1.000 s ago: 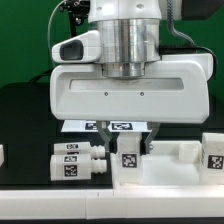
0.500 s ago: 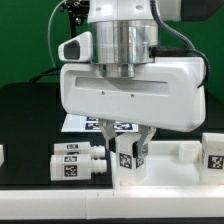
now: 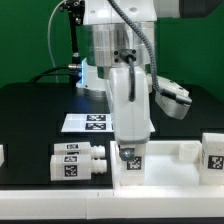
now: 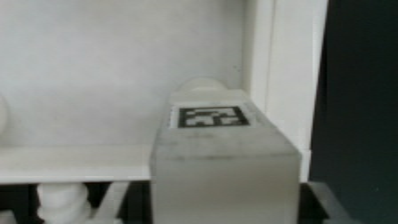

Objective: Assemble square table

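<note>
Smooth glossy white plastic, bright highlights: arm housing. Black, matt: tabletop. White plastic, smooth, low sheen: square table slab. White matt plastic with printed black-and-white tag: upright leg; same for lying legs at its 9 o'clock. Thin, matt, paper-like: marker board.

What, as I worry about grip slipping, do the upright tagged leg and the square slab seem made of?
The upright leg: apparently hard white plastic, matte, going by its even colour and lack of glare; its black-and-white tag looks like a printed sticker. The slab: seemingly the same matte white plastic, with a crisp raised rim.
</note>
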`<control>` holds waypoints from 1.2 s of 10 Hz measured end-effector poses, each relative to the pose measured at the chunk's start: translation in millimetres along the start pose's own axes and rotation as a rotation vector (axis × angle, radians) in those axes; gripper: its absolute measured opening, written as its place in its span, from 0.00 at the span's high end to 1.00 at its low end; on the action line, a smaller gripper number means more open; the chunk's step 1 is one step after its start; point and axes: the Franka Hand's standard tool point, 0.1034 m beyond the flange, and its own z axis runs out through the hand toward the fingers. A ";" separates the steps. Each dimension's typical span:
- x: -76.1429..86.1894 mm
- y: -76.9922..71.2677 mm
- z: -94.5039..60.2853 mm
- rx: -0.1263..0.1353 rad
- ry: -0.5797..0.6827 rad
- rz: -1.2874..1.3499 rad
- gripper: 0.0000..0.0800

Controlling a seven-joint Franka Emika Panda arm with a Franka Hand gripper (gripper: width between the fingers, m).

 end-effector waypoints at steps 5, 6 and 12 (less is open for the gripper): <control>-8.4 -0.7 0.1 0.003 0.012 -0.390 0.33; -15.1 -0.1 0.0 0.005 0.009 -0.502 0.21; -16.3 -1.7 0.0 -0.031 0.072 -1.222 0.19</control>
